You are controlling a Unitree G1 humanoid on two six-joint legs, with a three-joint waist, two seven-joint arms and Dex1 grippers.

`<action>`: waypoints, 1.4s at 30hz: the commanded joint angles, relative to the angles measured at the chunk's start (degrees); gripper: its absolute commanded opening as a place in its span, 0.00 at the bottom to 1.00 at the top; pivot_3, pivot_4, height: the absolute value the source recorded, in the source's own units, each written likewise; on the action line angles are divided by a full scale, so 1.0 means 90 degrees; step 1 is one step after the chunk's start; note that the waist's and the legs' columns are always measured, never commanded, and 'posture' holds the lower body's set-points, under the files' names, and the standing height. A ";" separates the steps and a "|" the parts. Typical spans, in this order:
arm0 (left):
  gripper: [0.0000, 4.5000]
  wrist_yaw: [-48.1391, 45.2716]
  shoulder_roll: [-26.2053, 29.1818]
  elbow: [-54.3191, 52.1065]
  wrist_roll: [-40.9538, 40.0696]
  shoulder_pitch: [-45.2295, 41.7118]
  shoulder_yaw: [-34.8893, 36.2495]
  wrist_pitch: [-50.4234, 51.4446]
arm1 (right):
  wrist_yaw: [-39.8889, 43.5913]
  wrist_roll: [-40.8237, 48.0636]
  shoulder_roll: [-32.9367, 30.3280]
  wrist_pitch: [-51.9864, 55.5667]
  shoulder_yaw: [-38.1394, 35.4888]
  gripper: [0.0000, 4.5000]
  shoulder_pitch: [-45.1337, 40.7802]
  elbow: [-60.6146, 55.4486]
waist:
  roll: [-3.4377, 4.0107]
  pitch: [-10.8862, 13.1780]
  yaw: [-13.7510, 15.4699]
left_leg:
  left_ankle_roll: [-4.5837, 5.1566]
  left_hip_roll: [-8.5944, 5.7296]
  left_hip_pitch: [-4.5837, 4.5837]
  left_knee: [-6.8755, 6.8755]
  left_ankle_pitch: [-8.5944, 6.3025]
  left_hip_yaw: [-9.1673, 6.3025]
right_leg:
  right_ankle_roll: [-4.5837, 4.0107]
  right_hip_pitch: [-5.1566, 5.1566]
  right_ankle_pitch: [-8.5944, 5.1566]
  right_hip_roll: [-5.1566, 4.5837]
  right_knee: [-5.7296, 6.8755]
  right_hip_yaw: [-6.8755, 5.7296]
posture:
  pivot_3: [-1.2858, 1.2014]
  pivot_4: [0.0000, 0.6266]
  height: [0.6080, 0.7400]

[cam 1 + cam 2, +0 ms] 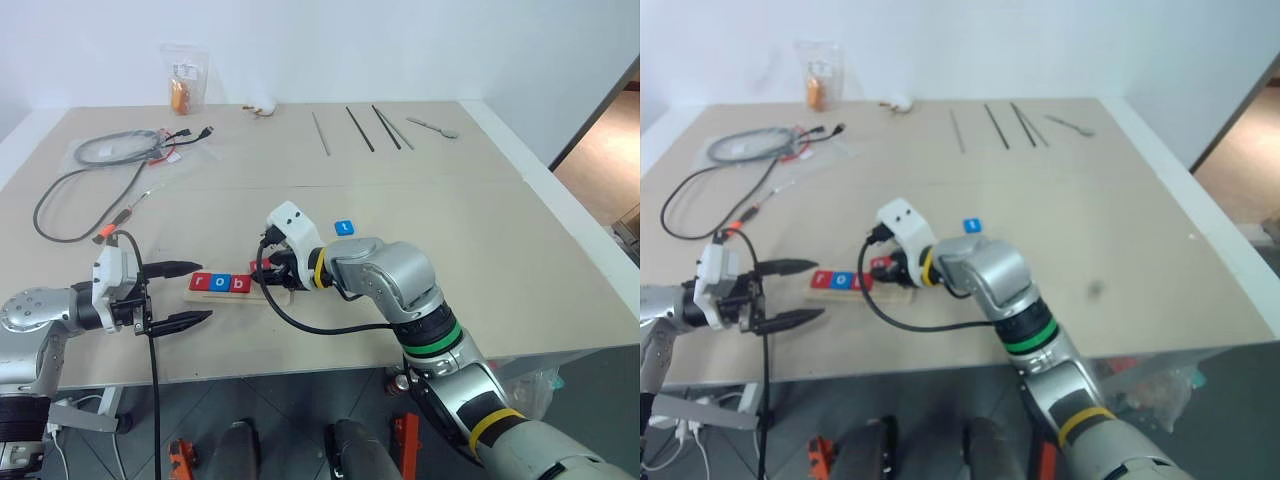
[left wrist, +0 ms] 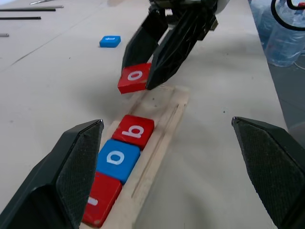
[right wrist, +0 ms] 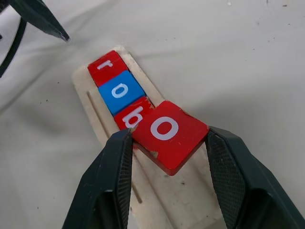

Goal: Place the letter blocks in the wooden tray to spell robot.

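The wooden tray [image 2: 167, 124] lies on the beige bench [image 1: 480, 240], near its front edge, and three letter blocks sit in its groove side by side, touching: a red r [image 3: 106, 65], a blue o [image 3: 119, 90] and a red b [image 2: 135, 131]. The right claw [image 3: 167, 143] has its two black fingers pressed against opposite edges of a fourth block, the red o [image 3: 166, 130], and holds it tilted, turned cornerwise to the row and raised just above the tray, close over the bare part of the groove next to the b; in the right wrist view one corner of it overlaps the b. The fifth block, the blue t [image 1: 344, 228], lies flat on the bench by itself, a little beyond the tray and the right arm. The left claw [image 1: 183, 293] hovers just off the tray's r end, pointing along it, its fingers spread wide with nothing between them. Toward the far left of the bench a grey coiled cable [image 1: 110, 150] and a black cable [image 1: 60, 205] lie loose, and several thin dark rods [image 1: 360, 128] and a spoon [image 1: 432, 126] rest near the far edge, well to the right of a small plastic bag [image 1: 185, 80] with something orange in it.
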 commanded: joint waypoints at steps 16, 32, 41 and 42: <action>1.00 0.0066 0.0018 -0.0203 -0.0089 0.0069 0.0091 -0.0062 | 0.0311 -0.0170 -0.0010 -0.0529 0.0510 0.38 -0.0068 0.0398 | 0.0000 0.0000 0.0001 | -0.0002 0.0042 0.0000 -0.0004 -0.0001 0.0000 | -0.0029 -0.0005 -0.0001 0.0037 0.0000 -0.0019 | 0.52 0.24 1.00; 1.00 0.0009 0.0021 -0.0087 -0.0069 -0.0118 0.0022 -0.0064 | 0.0414 -0.0361 -0.0234 -0.0765 0.0469 0.38 -0.0009 0.0501 | 0.0000 0.0000 0.0002 | -0.0004 0.0047 0.0001 -0.0006 -0.0002 0.0000 | -0.0035 -0.0007 -0.0002 0.0038 0.0000 -0.0023 | 0.52 0.24 1.00; 1.00 -0.0010 -0.0006 -0.0010 -0.0069 -0.0189 -0.0022 -0.0089 | 0.0449 -0.0298 -0.0097 -0.0595 0.0517 0.38 0.0040 0.0327 | 0.0001 0.0000 0.0002 | -0.0005 0.0048 0.0001 -0.0008 -0.0003 0.0001 | -0.0036 -0.0008 -0.0003 0.0038 0.0000 -0.0025 | 0.52 0.24 1.00; 1.00 -0.0003 -0.0012 -0.0014 -0.0069 -0.0190 -0.0027 -0.0087 | 0.0473 -0.0291 -0.0106 -0.0589 0.0525 0.38 0.0040 0.0324 | 0.0001 0.0000 0.0002 | -0.0005 0.0048 0.0001 -0.0008 -0.0003 0.0000 | -0.0036 -0.0008 -0.0003 0.0038 0.0000 -0.0025 | 0.52 0.24 1.00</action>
